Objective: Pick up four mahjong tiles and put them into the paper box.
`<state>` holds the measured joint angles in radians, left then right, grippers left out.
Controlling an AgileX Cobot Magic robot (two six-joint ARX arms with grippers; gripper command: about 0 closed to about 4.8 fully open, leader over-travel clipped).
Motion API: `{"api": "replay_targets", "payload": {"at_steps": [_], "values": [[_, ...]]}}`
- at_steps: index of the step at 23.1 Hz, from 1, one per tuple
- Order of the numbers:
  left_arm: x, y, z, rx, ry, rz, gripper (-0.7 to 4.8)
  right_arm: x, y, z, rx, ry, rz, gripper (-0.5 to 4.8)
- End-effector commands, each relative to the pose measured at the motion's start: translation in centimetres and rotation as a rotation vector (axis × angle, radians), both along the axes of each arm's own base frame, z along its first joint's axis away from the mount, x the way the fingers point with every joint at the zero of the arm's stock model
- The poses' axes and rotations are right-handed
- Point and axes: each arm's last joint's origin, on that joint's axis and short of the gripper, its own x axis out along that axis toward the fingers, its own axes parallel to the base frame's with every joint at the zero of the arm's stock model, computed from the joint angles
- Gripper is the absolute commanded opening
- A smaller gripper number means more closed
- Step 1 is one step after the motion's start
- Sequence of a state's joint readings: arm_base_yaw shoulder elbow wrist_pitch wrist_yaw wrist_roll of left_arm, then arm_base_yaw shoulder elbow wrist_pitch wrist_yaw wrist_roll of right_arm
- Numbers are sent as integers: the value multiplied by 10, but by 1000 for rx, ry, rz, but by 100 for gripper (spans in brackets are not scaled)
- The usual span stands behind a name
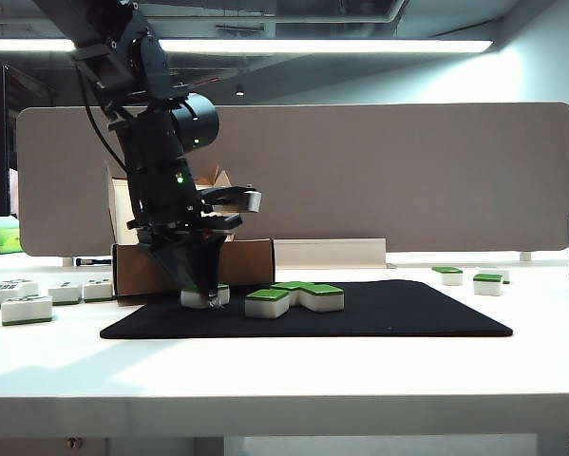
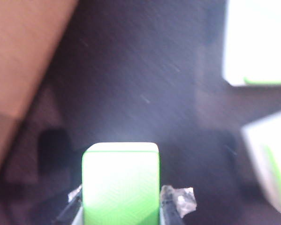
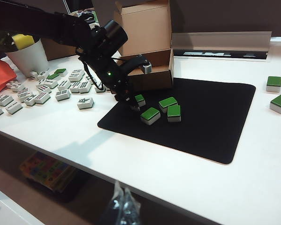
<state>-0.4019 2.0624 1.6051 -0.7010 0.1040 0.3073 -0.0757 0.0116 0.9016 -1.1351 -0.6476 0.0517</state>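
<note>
While left pincer (image 1: 206, 296) straddles first tile (image 2: 120, 183), grip unclear; three tiles (image 1: 296, 298) wait; box (image 3: 147, 44) contents unseen; right pincer (image 3: 121, 208) idle, state unclear.

Exterior camera low, level with the black mat (image 1: 360, 309) — right wrist view high, oblique, sharing it — left wrist close above

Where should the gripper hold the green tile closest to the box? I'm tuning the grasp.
On its two opposite long white sides, coming straight down from above. That tile lies flat, green face up, on the black mat, and the left gripper has a finger on each side. The right gripper is away from the mat.
</note>
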Motion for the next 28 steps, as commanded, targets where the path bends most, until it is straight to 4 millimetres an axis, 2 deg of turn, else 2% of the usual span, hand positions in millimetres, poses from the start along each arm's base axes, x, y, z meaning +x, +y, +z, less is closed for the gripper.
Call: {"api": "replay_targets", "payload": {"at_steps": [1,3,5,13,20,23,28], "values": [[-1,-7,62,-71,-130,-14,83,-3,0,1,-5,-26,-2,-1],[7,-7,92,-90,-256,11,83,-3,0,1,-5,-26,-2,-1],[15,-2,98,-57,-349,66,83,-3,0,0,-5,-25,-1,-1],[47,18,57,29,-349,143,84,-3,0,0,-5,-25,-1,-1],[61,24,28,49,-311,161,93,-3,0,0,-5,-25,-1,-1],[64,24,23,43,-322,164,98,-3,0,0,-5,-25,-1,-1],[66,23,13,50,-299,161,241,-3,0,0,-4,-25,-1,-1]]}}
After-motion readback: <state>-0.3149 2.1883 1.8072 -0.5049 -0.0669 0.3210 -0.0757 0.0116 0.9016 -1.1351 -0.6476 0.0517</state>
